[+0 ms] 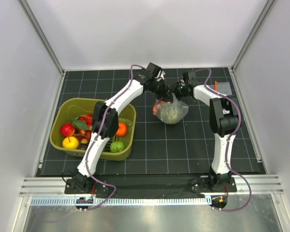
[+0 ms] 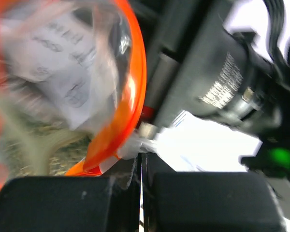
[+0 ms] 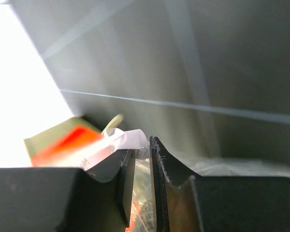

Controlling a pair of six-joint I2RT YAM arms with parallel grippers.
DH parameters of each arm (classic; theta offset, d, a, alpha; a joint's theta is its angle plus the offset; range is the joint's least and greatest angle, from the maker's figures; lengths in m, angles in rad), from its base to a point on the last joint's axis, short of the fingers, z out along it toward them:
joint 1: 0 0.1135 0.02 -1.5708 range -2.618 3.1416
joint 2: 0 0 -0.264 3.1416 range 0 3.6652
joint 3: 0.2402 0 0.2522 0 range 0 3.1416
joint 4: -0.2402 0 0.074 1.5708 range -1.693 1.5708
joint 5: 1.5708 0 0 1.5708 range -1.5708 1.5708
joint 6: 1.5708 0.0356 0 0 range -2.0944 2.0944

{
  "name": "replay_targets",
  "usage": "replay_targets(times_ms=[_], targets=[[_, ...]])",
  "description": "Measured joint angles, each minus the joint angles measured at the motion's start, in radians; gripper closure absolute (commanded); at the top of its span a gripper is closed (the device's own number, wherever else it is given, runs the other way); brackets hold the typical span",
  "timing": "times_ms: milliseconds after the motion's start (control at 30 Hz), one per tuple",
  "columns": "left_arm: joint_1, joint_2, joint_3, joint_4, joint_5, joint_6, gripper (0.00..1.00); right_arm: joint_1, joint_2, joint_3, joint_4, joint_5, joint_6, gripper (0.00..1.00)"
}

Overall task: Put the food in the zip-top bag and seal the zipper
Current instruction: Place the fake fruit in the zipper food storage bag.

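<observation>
Pinching one end of the zipper (image 2: 137, 87) in your closed left hand (image 2: 141, 181), you have its other end at your right hand (image 3: 141, 150), whose grip I cannot tell.

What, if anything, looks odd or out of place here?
The zip-top bag hangs between the left gripper and right gripper, its zipper bowed into a curve, not sealed. It holds a pale-green fruit; more food lies in the basket. Nothing looks spilled.

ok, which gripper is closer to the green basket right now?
Left. The left gripper pinches the bag at its mouth, beyond the basket on its far right side; the right gripper grips the same mouth farther right.
</observation>
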Motion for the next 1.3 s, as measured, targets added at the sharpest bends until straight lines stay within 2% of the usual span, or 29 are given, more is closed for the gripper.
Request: replay_targets(times_ms=[100, 267, 433, 467, 500, 600, 667, 700, 800, 1033, 1300], targets=[[0.001, -0.003, 0.071, -0.017, -0.017, 0.053, 1.0, 0.006, 0.019, 0.092, 0.064, -0.046, 0.026, 0.75], [-0.001, -0.021, 0.051, -0.076, -0.071, 0.162, 1.0, 0.002, 0.023, 0.137, 0.213, -0.103, 0.067, 0.68], [-0.008, -0.045, 0.051, -0.174, -0.172, 0.287, 0.85, -0.006, 0.023, 0.129, 0.284, -0.124, 0.077, 0.51], [-0.01, -0.058, 0.051, -0.19, -0.186, 0.301, 0.82, -0.008, 0.022, 0.124, 0.288, -0.124, 0.074, 0.4], [-0.012, -0.071, 0.05, -0.205, -0.195, 0.316, 0.77, -0.014, 0.02, 0.113, 0.295, -0.12, 0.073, 0.38], [-0.019, -0.119, 0.031, -0.233, -0.216, 0.345, 0.72, -0.029, 0.003, 0.065, 0.296, -0.103, 0.058, 0.31], [-0.021, -0.154, 0.017, -0.252, -0.23, 0.366, 0.63, -0.043, -0.012, 0.038, 0.27, -0.086, 0.044, 0.3], [-0.022, -0.167, 0.016, -0.26, -0.237, 0.373, 0.53, -0.052, -0.019, 0.035, 0.246, -0.075, 0.034, 0.29], [-0.023, -0.204, 0.016, -0.28, -0.262, 0.394, 0.41, -0.074, -0.046, 0.036, 0.185, -0.04, -0.004, 0.29], [0.018, -0.335, -0.037, -0.309, -0.294, 0.373, 0.39, -0.097, -0.16, 0.056, 0.058, 0.035, -0.101, 0.29], [0.198, -0.509, -0.204, -0.304, -0.338, 0.304, 0.38, -0.035, -0.204, 0.127, -0.058, 0.097, -0.237, 0.28]])
